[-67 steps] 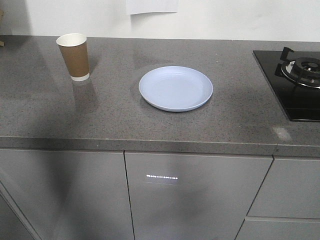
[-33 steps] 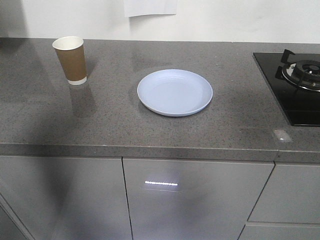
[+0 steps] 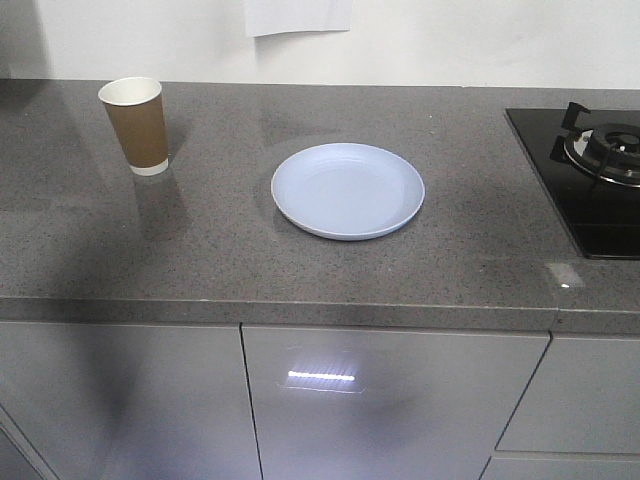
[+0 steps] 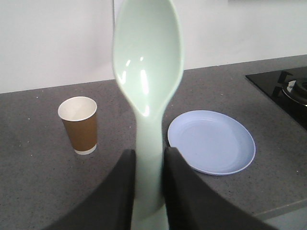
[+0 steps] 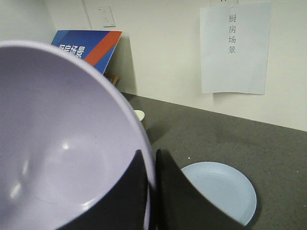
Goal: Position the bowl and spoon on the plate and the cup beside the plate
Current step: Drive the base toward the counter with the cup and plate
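Observation:
The pale blue plate [image 3: 348, 190] lies bare in the middle of the grey counter, and the brown paper cup [image 3: 135, 125] stands upright well to its left. My left gripper [image 4: 149, 160] is shut on the handle of the mint-green spoon [image 4: 146, 67], whose head points up; the cup [image 4: 80, 124] and plate [image 4: 211, 142] lie below and beyond it. My right gripper [image 5: 152, 167] is shut on the rim of the lavender bowl [image 5: 57, 139], held in the air up and left of the plate [image 5: 220, 190]. Neither gripper appears in the front view.
A black gas hob [image 3: 590, 170] with a burner occupies the counter's right end. A white wall with a paper sheet [image 5: 234, 48] backs the counter, and a blue and red board [image 5: 88, 45] leans at the far left. Cabinet doors [image 3: 390, 410] sit below the front edge.
The front view has shifted: the counter, plate and cup now sit lower in the frame, and the cup further left. Plate and cup keep their places on the counter.

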Tool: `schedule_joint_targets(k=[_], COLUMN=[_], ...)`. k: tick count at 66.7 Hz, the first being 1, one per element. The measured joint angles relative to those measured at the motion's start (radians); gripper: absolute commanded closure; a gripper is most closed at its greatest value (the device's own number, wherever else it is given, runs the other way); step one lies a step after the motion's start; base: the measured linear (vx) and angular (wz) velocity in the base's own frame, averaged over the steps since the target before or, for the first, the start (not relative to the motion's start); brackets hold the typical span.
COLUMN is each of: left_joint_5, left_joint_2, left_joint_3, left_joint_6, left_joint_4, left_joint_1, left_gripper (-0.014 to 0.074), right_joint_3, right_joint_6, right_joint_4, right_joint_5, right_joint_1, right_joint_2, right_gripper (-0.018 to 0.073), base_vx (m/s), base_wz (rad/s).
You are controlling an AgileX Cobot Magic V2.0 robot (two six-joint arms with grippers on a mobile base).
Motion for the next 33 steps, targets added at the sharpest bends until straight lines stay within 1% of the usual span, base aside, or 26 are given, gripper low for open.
schedule_joint_targets(k=[33], left_joint_5=[0.000], left_joint_2=[0.000], left_joint_3=[0.000], left_joint_6=[0.000], left_joint_4=[0.000], left_joint_1=[0.000], left_gripper=[0.0602], right_joint_3=[0.000], right_joint_6=[0.000], right_joint_4=[0.000], right_joint_5=[0.000], right_joint_1=[0.000], right_joint_2=[0.000], right_gripper=[0.0566], base_vx=[0.03], base_wz=[-0.01])
